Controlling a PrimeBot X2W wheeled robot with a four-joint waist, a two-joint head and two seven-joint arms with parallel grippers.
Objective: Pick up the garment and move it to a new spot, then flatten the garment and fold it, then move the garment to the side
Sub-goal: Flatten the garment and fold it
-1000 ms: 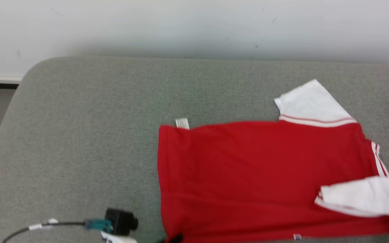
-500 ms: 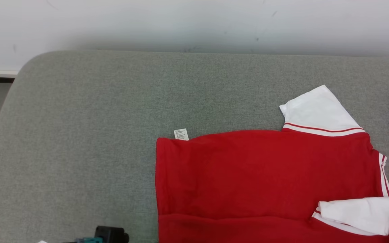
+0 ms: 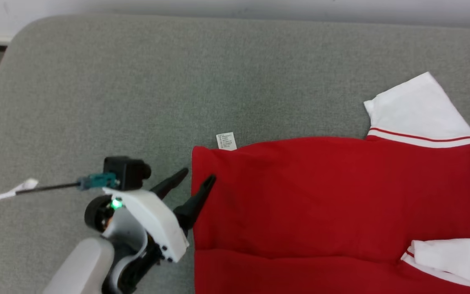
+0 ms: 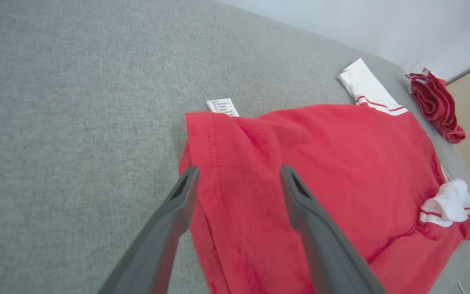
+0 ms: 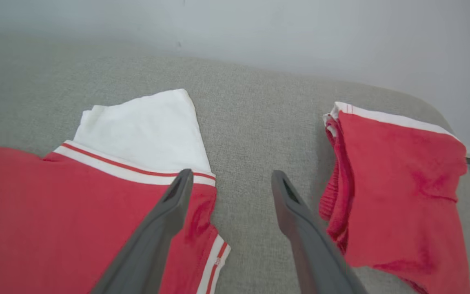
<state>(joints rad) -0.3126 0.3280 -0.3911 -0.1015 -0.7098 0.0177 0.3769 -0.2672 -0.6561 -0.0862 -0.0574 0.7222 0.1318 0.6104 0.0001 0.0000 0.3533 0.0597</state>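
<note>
The garment [image 3: 333, 196] is a red shirt with white sleeves, lying spread on the grey padded surface [image 3: 137, 90]; a fold runs across its near part. Its left hem carries a small white label [image 3: 226, 141]. My left gripper [image 3: 199, 174] hovers open at that left hem, one finger over the cloth and one over the grey. In the left wrist view the open left gripper [image 4: 238, 174] straddles the garment's [image 4: 341, 163] hem edge. In the right wrist view my right gripper [image 5: 231, 177] stands open above the grey surface, just off the garment's [image 5: 76, 204] collar end and white sleeve [image 5: 145, 126].
A second red garment [image 5: 398, 192], folded, lies to the right of the right gripper, and appears again as the bundle [image 4: 435, 106] near the surface's far right end. A pale wall runs behind the surface. The surface's rounded left end [image 3: 14, 53] drops to the floor.
The head camera has tilted down, shifting the whole picture. Both grippers have opened and let go of the garment. My left gripper has risen into view at the shirt's left hem.
</note>
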